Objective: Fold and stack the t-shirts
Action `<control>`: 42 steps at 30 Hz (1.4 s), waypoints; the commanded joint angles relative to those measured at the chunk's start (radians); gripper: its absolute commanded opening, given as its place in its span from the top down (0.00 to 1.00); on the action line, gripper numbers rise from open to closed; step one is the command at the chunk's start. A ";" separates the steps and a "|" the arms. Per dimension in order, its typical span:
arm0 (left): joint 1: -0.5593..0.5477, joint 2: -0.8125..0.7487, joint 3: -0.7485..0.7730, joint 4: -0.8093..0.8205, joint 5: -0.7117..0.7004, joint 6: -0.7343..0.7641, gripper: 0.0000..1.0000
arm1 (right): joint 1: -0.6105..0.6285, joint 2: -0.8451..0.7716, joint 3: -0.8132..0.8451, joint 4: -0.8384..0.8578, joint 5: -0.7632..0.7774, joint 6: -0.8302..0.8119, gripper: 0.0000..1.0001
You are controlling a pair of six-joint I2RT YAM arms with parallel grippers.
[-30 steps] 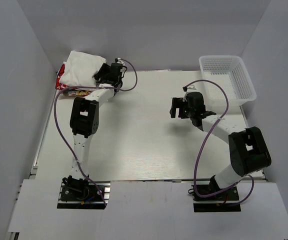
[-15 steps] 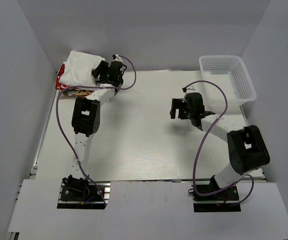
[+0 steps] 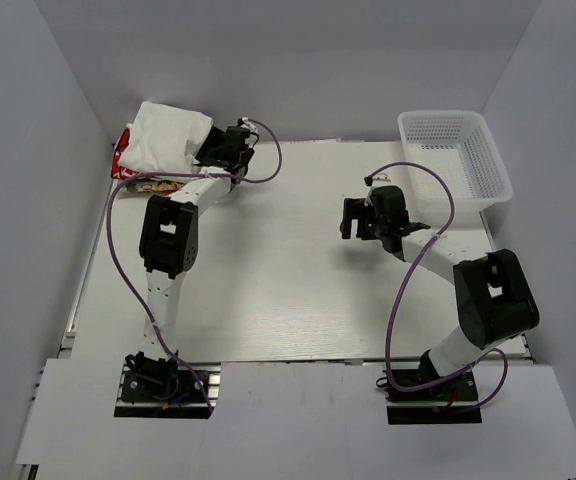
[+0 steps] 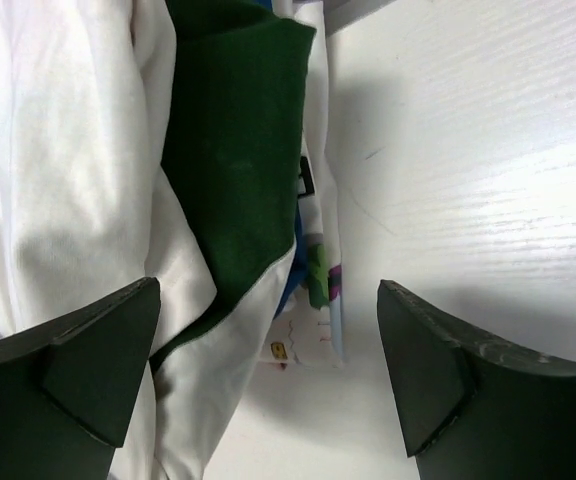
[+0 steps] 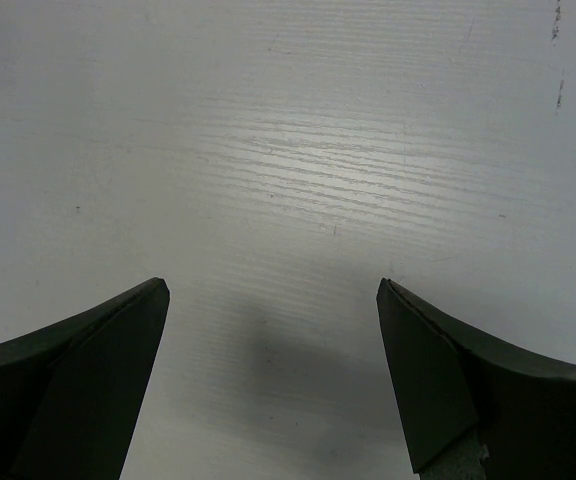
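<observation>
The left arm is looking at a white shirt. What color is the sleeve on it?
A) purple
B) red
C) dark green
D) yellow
C: in the left wrist view, the sleeve lying on the white shirt is dark green. It sits just ahead of the left end effector, whose fingers are spread open.

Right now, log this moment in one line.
left gripper open over white tee with dark green sleeve | right gripper open over white table
</observation>
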 commanded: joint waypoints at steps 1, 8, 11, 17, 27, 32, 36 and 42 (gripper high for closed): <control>-0.030 -0.056 -0.073 0.048 -0.070 0.092 0.01 | -0.001 0.002 0.018 0.013 0.003 -0.012 0.10; -0.074 -0.056 -0.263 0.530 -0.347 0.356 0.01 | 0.001 0.020 0.024 0.012 -0.001 -0.022 0.10; -0.074 -0.056 -0.305 0.885 -0.462 0.570 0.01 | 0.001 0.019 0.025 0.012 0.002 -0.020 0.10; -0.074 -0.072 -0.324 0.971 -0.487 0.623 0.01 | 0.002 0.029 0.030 0.010 -0.001 -0.020 0.10; -0.022 -0.059 -0.192 0.601 -0.354 0.342 0.01 | 0.004 0.035 0.029 0.012 -0.003 -0.016 0.10; 0.015 -0.027 -0.057 0.316 -0.152 0.141 0.01 | 0.002 0.046 0.038 -0.003 -0.003 -0.015 0.10; 0.024 0.011 -0.009 0.295 -0.143 0.145 0.01 | 0.001 0.035 0.030 -0.005 0.014 -0.020 0.10; 0.047 0.011 -0.014 0.187 -0.047 0.082 0.01 | 0.002 0.051 0.044 -0.013 0.009 -0.020 0.10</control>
